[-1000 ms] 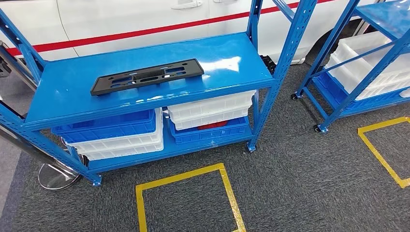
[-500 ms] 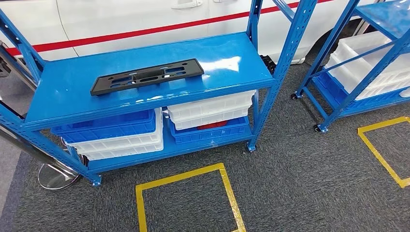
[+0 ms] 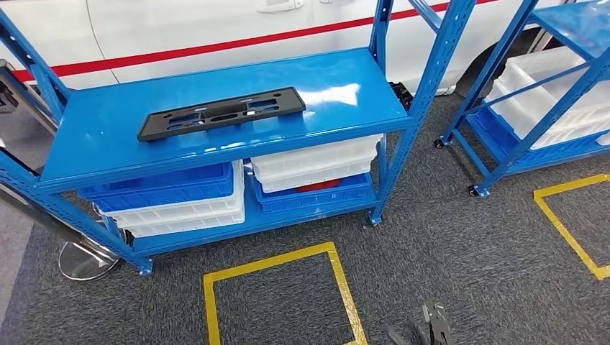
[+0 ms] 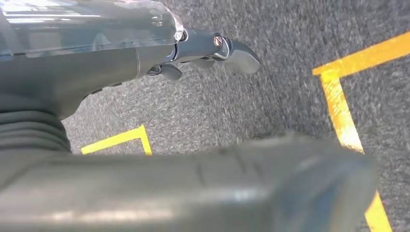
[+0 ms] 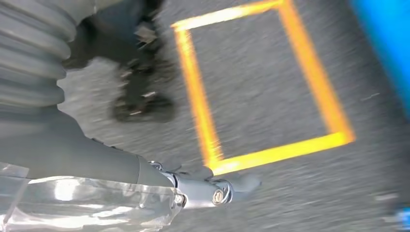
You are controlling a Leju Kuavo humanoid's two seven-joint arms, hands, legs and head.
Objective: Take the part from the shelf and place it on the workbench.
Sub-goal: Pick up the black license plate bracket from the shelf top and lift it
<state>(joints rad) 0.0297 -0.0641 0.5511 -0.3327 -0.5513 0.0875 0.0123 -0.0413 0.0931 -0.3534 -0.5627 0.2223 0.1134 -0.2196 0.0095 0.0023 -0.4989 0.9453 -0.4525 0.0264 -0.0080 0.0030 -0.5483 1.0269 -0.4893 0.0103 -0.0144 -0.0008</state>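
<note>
The part (image 3: 221, 113), a long flat black plastic bracket with cut-outs, lies on the top board of the blue shelf (image 3: 338, 86), left of its middle. Dark fingers of my right hand (image 3: 424, 333) rise at the bottom edge of the head view, over the carpet and far below the part. In the right wrist view my right hand (image 5: 212, 191) hangs above the carpet beside a yellow taped square and holds nothing. My left hand (image 4: 212, 48) also hangs over the carpet with its fingers apart and nothing in them.
White and blue bins (image 3: 180, 198) fill the shelf's lower level. A second blue shelf (image 3: 547, 93) with white bins stands at the right. A white car (image 3: 216, 29) is behind. Yellow taped squares (image 3: 277, 287) mark the grey carpet. A round metal base (image 3: 86, 260) sits at the left.
My right hand's fingers have come up into the bottom edge of the head view. The view has shifted very slightly. The part lies as before.
</note>
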